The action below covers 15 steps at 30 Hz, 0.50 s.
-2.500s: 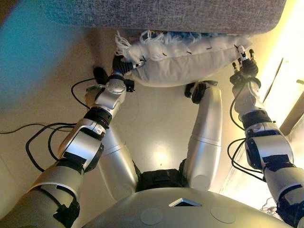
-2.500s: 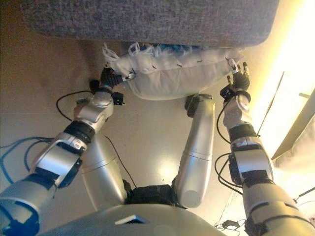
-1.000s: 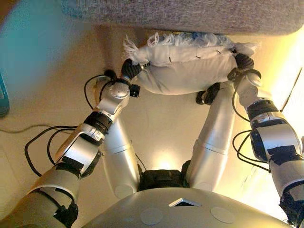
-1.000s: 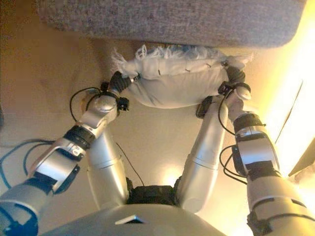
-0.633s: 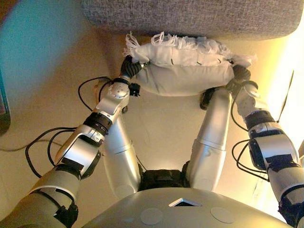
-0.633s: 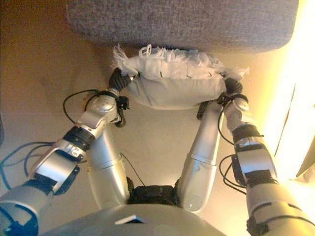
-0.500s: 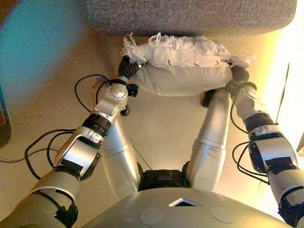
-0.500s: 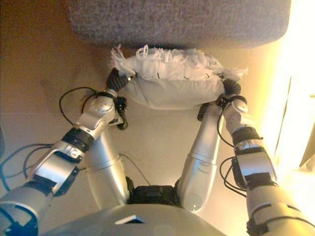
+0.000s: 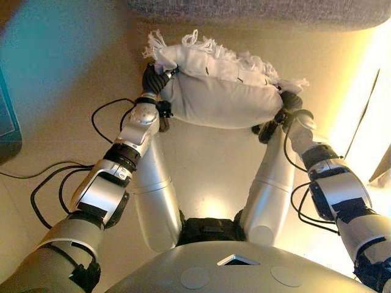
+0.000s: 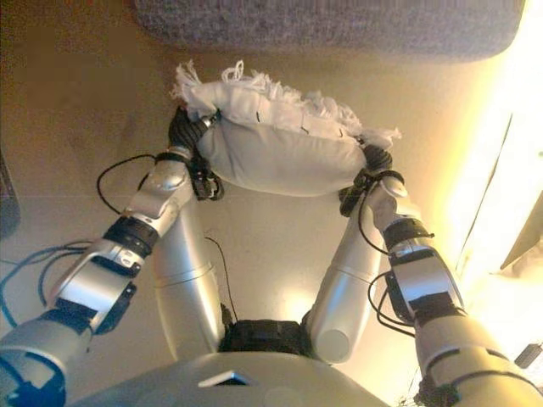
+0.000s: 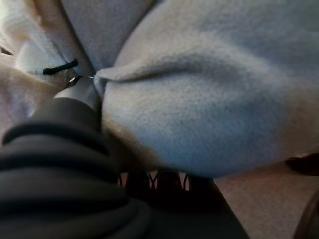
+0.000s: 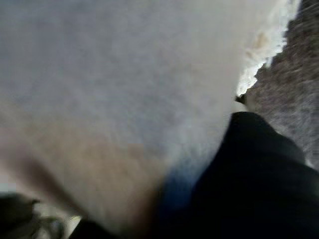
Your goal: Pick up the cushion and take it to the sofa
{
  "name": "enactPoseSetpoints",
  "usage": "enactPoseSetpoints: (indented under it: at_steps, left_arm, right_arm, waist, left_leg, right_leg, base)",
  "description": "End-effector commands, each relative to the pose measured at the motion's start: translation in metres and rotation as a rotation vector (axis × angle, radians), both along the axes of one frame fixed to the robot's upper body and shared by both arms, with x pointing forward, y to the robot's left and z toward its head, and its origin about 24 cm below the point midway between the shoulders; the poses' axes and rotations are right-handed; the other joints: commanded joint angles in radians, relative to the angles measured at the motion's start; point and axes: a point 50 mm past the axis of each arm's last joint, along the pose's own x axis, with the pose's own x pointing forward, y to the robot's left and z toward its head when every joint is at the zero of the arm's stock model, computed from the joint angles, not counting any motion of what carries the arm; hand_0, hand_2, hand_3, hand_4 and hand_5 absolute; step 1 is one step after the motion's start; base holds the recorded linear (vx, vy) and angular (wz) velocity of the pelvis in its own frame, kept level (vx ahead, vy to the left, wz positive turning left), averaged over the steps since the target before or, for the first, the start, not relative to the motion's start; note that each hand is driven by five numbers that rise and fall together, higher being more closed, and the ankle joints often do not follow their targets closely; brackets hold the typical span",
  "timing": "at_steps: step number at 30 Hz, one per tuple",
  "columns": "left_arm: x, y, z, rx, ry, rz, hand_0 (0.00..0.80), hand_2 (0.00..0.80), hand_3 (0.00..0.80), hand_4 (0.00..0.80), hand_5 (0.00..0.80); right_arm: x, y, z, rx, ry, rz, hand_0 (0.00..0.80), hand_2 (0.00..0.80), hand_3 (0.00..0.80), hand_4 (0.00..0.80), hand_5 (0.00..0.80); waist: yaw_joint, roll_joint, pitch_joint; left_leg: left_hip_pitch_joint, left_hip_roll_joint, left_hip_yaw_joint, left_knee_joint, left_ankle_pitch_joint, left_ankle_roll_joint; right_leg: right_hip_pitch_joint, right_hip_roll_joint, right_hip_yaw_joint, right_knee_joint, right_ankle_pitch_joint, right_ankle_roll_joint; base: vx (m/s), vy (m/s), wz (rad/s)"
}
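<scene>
A white cushion [image 9: 223, 91] with a fringed edge hangs above the beige floor, just in front of the grey sofa [image 9: 256, 11] at the top of the eye views. My left hand [image 9: 154, 78] is shut on its left end; in the left wrist view the cloth [image 11: 199, 99] bunches around a finger [image 11: 82, 92]. My right hand [image 9: 287, 104] grips the right end, and the cushion [image 12: 109, 89] fills the right wrist view. The cushion tilts, with its left end higher.
The sofa's front edge [image 10: 339, 34] runs across the top. Black cables [image 9: 49, 177] lie on the floor at the left. A dark flat object [image 9: 7, 128] sits at the left edge. Bright light falls along the right side [image 9: 372, 91].
My right hand, open beside the cushion 2.5 s ago, has closed on its right end. Both hands have drawn the cushion away from the sofa's foot, and its left end has risen.
</scene>
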Motion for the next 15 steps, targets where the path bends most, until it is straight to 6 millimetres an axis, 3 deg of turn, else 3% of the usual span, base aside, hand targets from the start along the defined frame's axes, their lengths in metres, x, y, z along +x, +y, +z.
enactPoseSetpoints:
  at_steps: [1, 4, 7, 10, 15]
  left_arm:
    - [-0.017, -0.009, -0.021, -0.046, 0.024, -0.044, 0.8, 0.8, 0.8, 0.8, 0.8]
    - [-0.016, -0.012, -0.01, -0.069, -0.034, -0.066, 0.8, 0.8, 0.8, 0.8, 0.8]
    - [-0.013, -0.019, 0.015, -0.105, -0.141, -0.092, 0.8, 0.8, 0.8, 0.8, 0.8]
    - [-0.008, -0.025, 0.044, -0.129, -0.243, -0.126, 0.8, 0.8, 0.8, 0.8, 0.8]
    - [-0.003, -0.025, 0.059, -0.135, -0.272, -0.141, 0.8, 0.8, 0.8, 0.8, 0.8]
  right_arm:
    - [0.002, -0.008, 0.017, 0.027, -0.136, -0.019, 0.8, 0.8, 0.8, 0.8, 0.8]
    - [0.005, -0.005, 0.031, 0.018, -0.204, -0.032, 0.8, 0.8, 0.8, 0.8, 0.8]
    - [0.01, -0.006, 0.055, 0.037, -0.327, -0.051, 0.8, 0.8, 0.8, 0.8, 0.8]
    - [0.017, 0.004, 0.086, 0.027, -0.455, -0.036, 0.8, 0.8, 0.8, 0.8, 0.8]
    - [0.016, 0.011, 0.102, 0.019, -0.525, -0.024, 0.8, 0.8, 0.8, 0.8, 0.8]
  waist:
    - [0.035, 0.017, -0.014]
    - [0.031, 0.015, -0.014]
    - [0.025, 0.009, -0.014]
    - [0.022, -0.003, -0.014]
    - [0.015, -0.023, -0.038]
  left_leg:
    - [0.008, 0.015, -0.035, -0.116, 0.123, -0.077]
    - [0.057, 0.019, -0.026, -0.166, 0.131, -0.082]
    - [0.17, 0.026, -0.004, -0.284, 0.144, -0.087]
    - [0.319, 0.017, 0.039, -0.428, 0.151, -0.086]
    - [0.526, 0.014, 0.096, -0.62, 0.182, -0.084]
  right_leg:
    - [-0.002, -0.03, 0.035, -0.072, 0.235, 0.003]
    - [0.04, -0.025, 0.028, -0.108, 0.237, 0.002]
    - [0.129, -0.019, 0.006, -0.188, 0.24, 0.01]
    - [0.239, -0.036, -0.042, -0.306, 0.25, 0.031]
    - [0.421, -0.069, -0.119, -0.475, 0.271, 0.042]
  base:
    - [0.0, 0.0, 0.0]
    - [-0.016, -0.008, 0.0]
    - [-0.059, -0.009, 0.04]
    - [-0.048, 0.005, 0.03]
    - [0.045, -0.033, 0.18]
